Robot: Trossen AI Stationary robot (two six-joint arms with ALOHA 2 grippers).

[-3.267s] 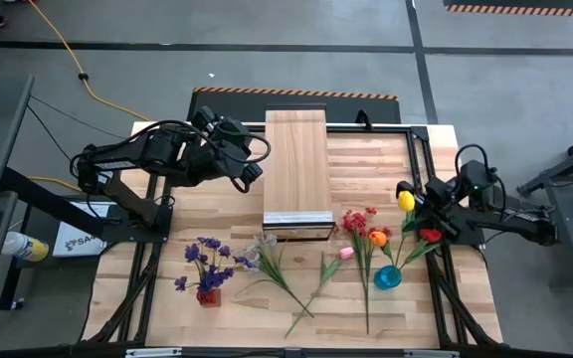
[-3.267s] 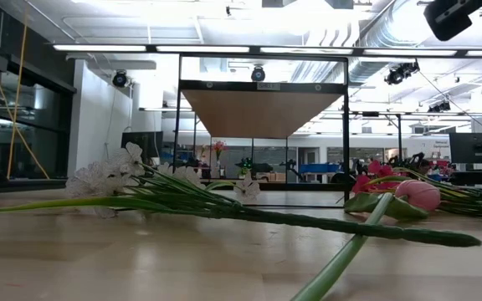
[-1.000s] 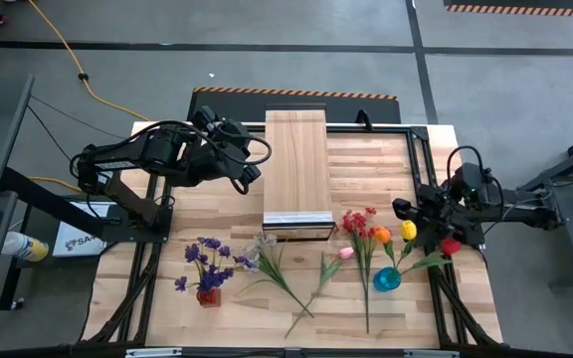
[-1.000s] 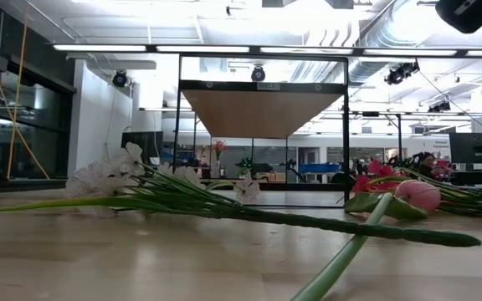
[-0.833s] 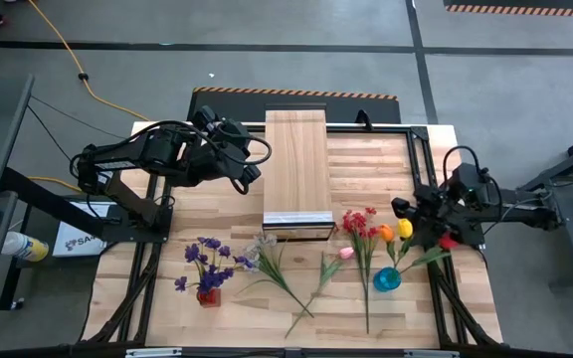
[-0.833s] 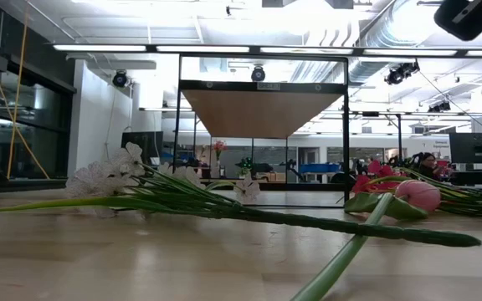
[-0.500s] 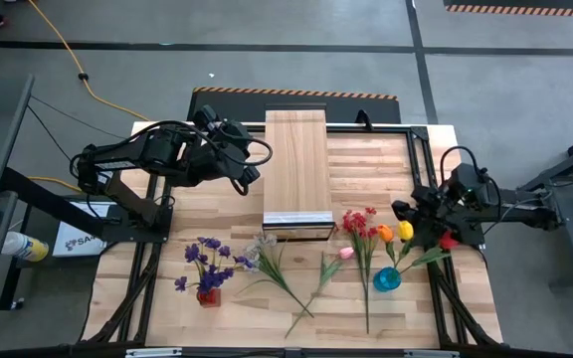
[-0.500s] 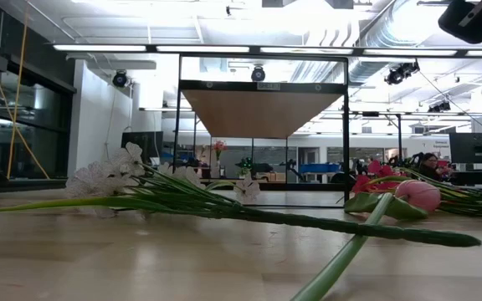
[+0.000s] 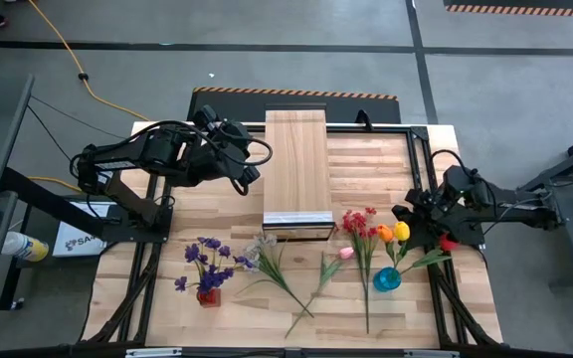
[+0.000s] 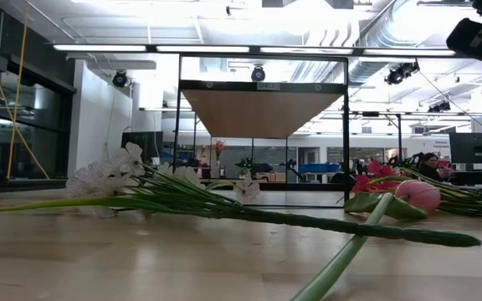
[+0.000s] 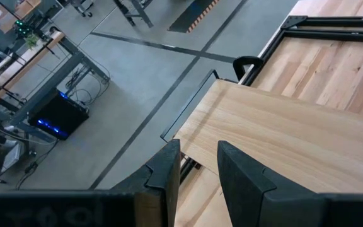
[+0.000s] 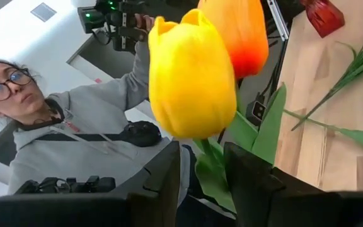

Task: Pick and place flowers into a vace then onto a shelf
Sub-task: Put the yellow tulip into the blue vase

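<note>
My right gripper (image 9: 407,217) is at the table's right side, part open around a yellow tulip (image 12: 191,75) whose head (image 9: 402,231) hangs beside an orange tulip (image 9: 384,234). The orange tulip and a red tulip (image 9: 450,243) lean out of a small blue vase (image 9: 387,278). A white spray (image 9: 267,249), a pink tulip (image 9: 346,253) and a red spray (image 9: 359,221) lie flat on the tabletop. The pale wood shelf (image 9: 297,169) stands at the middle. My left gripper (image 9: 251,171) hangs open, left of the shelf, above the table. My right gripper has the yellow tulip's green stem (image 12: 208,150) just below the bloom, loose between its two part-open fingers (image 12: 169,180). The fingers come about level from the table's right side and lie across the stem. The tulip is let go, its stem (image 9: 395,257) running down toward the blue vase; whether its end is inside cannot be told.
A red vase (image 9: 208,294) with purple flowers (image 9: 207,257) stands near the front left. In the low view, stems (image 10: 308,221) lie across the tabletop. A person (image 12: 55,126) shows beyond the table in the right wrist view. Black frame rails (image 9: 418,159) border the tabletop.
My right gripper has rolled and tipped at the wrist while staying over the blue vase. The yellow tulip's head has shifted a little toward the table's front, closer to the orange tulip. My left arm has kept still.
</note>
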